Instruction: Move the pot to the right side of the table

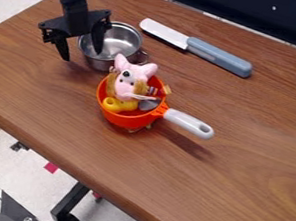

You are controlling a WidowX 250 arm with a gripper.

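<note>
Orange colander (118, 119) is holding toys (128, 83) near center as the silver pot (124, 40) is sitting upper left, the pincer (82, 55) hanging fingers-apart, apparently straddling its left rim; good handling is demanding squarely closing, lifting clear, then swinging right.

Pot (124, 40): metal, smooth, glossy. Colander (113, 116): orange plastic, smooth, slight sheen; handle pale plastic. Toy (131, 78) in colander: pink, plush-like cloth, matt. Knife (217, 56): blade smooth, light; handle blue-grey, plastic-looking, smooth. Table (239, 158): brown, wood-grained surface, smooth, soft sheen. Gripper (84, 50): black, matt.
</note>
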